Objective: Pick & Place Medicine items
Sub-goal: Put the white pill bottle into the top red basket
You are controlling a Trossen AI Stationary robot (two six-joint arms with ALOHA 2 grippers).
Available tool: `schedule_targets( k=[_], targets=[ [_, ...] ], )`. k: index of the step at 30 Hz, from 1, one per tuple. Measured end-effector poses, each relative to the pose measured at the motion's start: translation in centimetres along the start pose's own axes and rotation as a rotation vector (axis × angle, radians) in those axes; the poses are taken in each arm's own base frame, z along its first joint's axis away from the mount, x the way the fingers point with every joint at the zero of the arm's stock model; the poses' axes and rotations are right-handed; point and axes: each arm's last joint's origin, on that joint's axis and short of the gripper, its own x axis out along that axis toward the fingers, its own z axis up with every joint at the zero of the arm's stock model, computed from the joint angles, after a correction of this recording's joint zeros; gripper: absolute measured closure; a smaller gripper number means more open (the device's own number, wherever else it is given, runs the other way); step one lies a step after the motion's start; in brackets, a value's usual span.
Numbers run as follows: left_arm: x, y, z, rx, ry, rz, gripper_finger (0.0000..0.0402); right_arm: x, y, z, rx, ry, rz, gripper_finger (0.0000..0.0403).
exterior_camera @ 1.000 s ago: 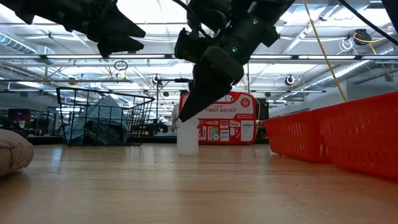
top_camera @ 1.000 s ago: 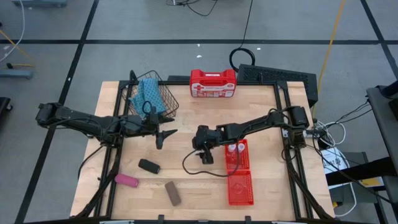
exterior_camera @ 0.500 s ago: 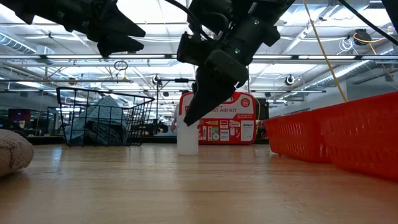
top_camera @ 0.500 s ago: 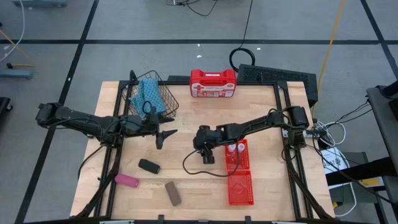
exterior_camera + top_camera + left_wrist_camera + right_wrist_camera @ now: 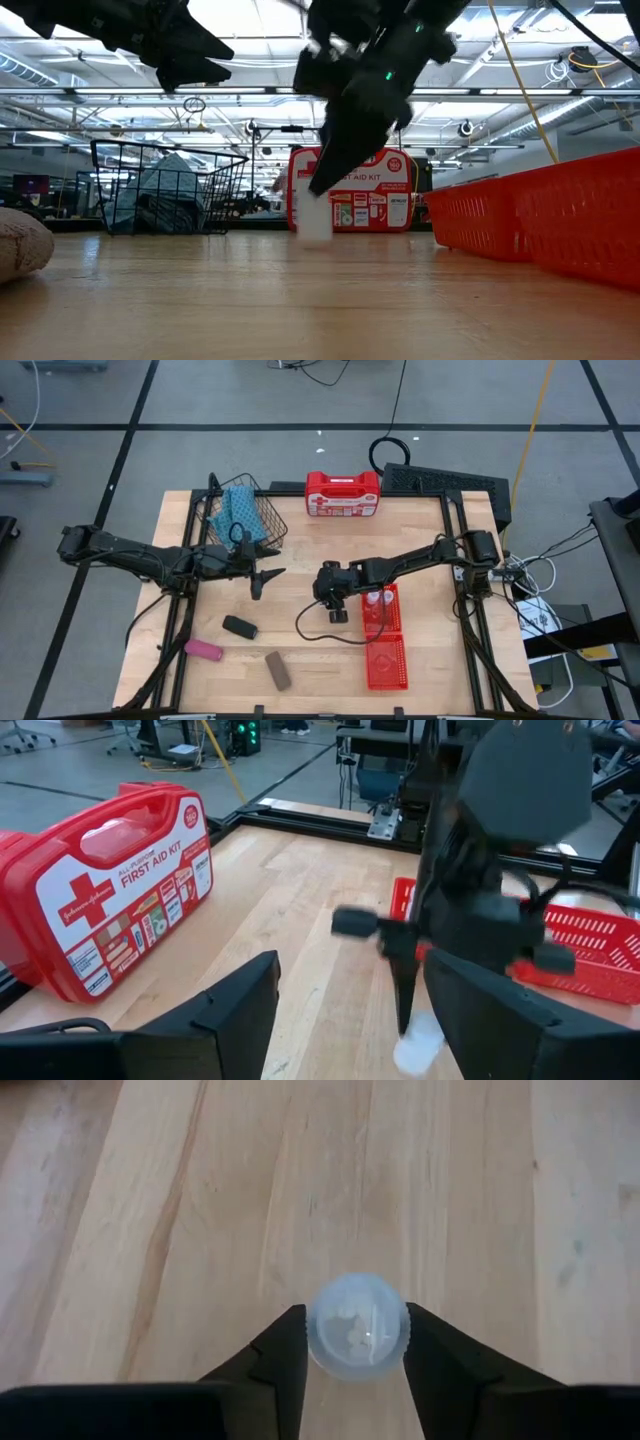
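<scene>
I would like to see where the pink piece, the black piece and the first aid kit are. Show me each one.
pink piece (image 5: 203, 650), high view, middle of its body.
black piece (image 5: 239, 627), high view, middle of its top side.
first aid kit (image 5: 342, 495), high view, centre of its lid.

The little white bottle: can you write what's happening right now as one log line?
right end effector: closed on white bottle, beside red bin | left end effector: open, waiting near wire basket

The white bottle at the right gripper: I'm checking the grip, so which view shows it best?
The right wrist view: the white bottle sits squarely between the right gripper fingers. The low view blurs it, the left wrist view catches only part, and the high view hides it.
</scene>
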Motion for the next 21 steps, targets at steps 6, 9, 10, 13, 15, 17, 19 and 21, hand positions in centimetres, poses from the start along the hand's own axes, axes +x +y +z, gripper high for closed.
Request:
schedule_targets(
  k=[6, 9, 10, 13, 15, 17, 19, 21],
  targets=[
    [0.0, 0.0, 0.0, 0.0, 0.0, 0.0, 0.0137, -5.5, 1.7, 0.4, -0.009, 0.039, -0.041, 0.0274],
    [0.0, 0.0, 0.0, 0.0, -0.001, 0.0, 0.0143, -8.8, 3.2, 0.2, -0.011, 0.062, -0.096, 0.0275],
    [0.0, 0.0, 0.0, 0.0, -0.001, 0.0, 0.0145, -9.9, 3.7, 0.0, -0.013, 0.067, -0.115, 0.0275],
    [0.0, 0.0, 0.0, 0.0, 0.0, 0.0, 0.0151, -12.7, 5.4, -0.5, -0.002, 0.068, -0.155, 0.0275],
    [0.0, 0.0, 0.0, 0.0, -0.001, 0.0, 0.0153, -13.9, 6.3, -1.3, 0.012, 0.082, -0.174, 0.0275],
    [0.0, 0.0, 0.0, -0.001, -0.001, 0.0, 0.0153, -14.5, 7.0, -2.1, 0.033, 0.081, -0.178, 0.0275],
    [0.0, 0.0, 0.0, -0.001, -0.001, 0.0, 0.0149, -14.6, 7.4, -3.3, 0.06, 0.094, -0.17, 0.0276],
    [0.0, 0.0, 0.0, 0.0, 0.0, 0.0, 0.0145, -14.4, 7.7, -4.5, 0.08, 0.122, -0.169, 0.0276]
  ],
)
